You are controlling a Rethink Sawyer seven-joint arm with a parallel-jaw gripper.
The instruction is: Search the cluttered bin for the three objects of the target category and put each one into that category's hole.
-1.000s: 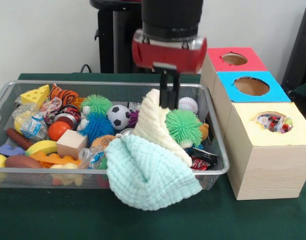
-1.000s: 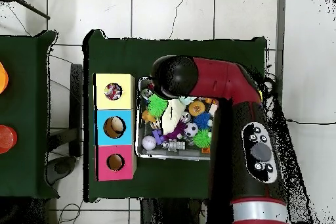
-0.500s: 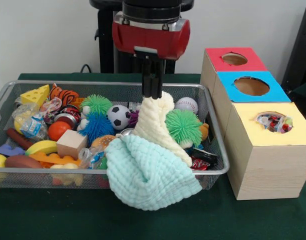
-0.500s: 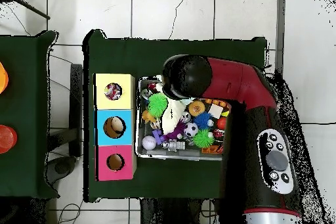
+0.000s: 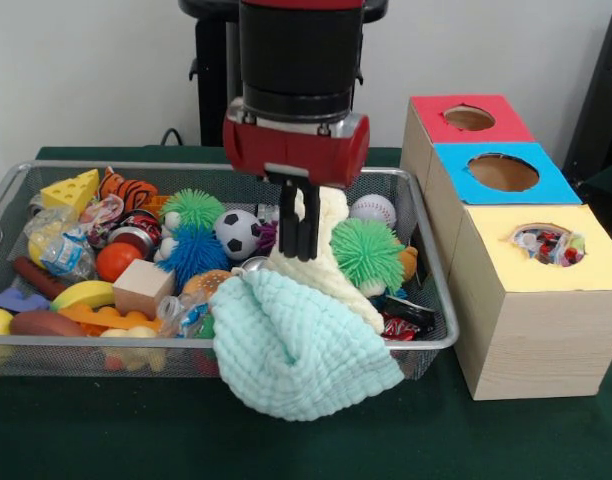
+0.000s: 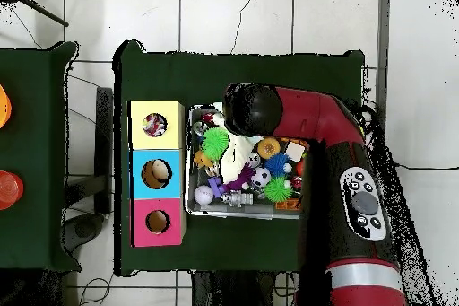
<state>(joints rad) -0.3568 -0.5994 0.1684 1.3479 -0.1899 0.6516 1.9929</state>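
The wire mesh bin (image 5: 216,168) is full of toys; it also shows in the overhead view (image 6: 190,205). My gripper (image 5: 299,252) hangs above the bin, in front of a cream knitted cloth (image 5: 326,265), its fingers together with nothing seen between them. Crinkly wrappers lie at the bin's left end: a clear one (image 5: 58,248) and a printed one (image 5: 103,212). Another clear one (image 5: 179,313) lies by the front rim. The yellow-topped hole (image 5: 546,243) on the nearest wooden box holds a printed wrapper. The overhead view shows this hole (image 6: 154,124) too, while my arm (image 6: 309,127) covers much of the bin.
A mint knitted cloth (image 5: 298,350) hangs over the bin's front rim. A green spiky ball (image 5: 368,252) sits right of the gripper, a blue one (image 5: 194,250) and a football (image 5: 236,232) to its left. The blue-topped (image 5: 502,172) and red-topped (image 5: 469,118) holes stand behind the yellow one.
The gripper moved from above the green spiky ball to the left in the front view, then came down a little, still above the bin, in front of the cream cloth.
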